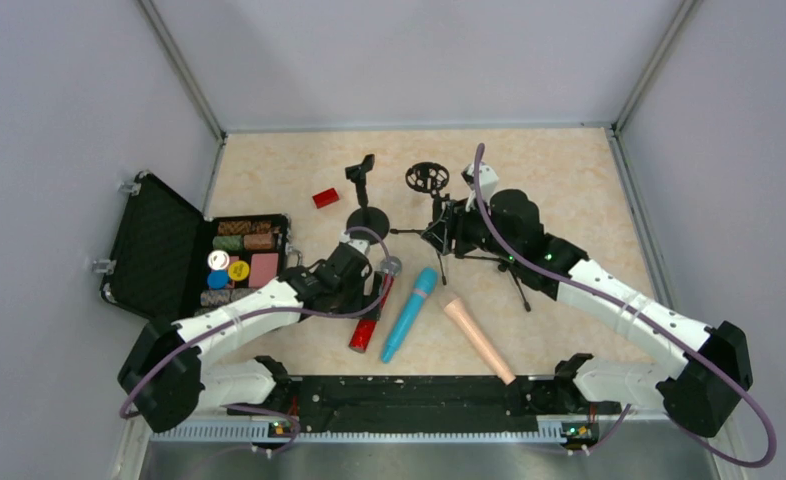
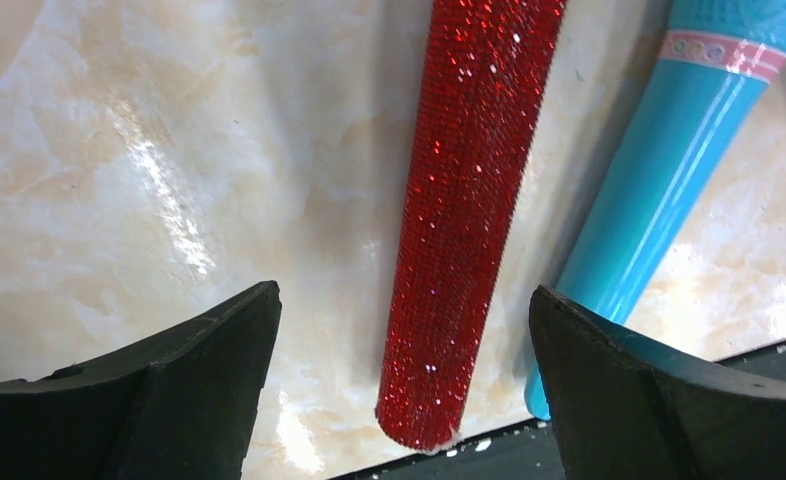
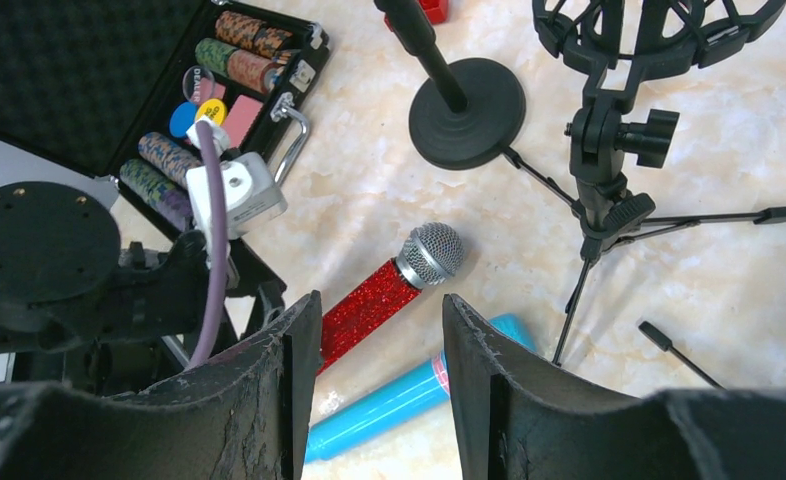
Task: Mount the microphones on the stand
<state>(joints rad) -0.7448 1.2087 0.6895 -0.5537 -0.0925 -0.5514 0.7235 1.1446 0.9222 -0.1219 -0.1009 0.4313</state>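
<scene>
Centre: red microphone (image 2: 464, 200) straddled by wide-open left gripper (image 2: 404, 295); right gripper (image 3: 381, 305) narrowly parted, empty. Adjacent cyan microphone (image 2: 659, 200) may be pinched.

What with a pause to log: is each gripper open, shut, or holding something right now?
Left gripper: open, fingers either side of the red microphone, not gripping it.
Right gripper: partly open, holding nothing.

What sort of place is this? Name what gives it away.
Most likely a robot lab test cell: plain grey walls box in a marble-patterned tabletop, a left arm and right arm sit at its near edge, and unrelated props share it, a poker-chip case and a tripod microphone stand.
</scene>
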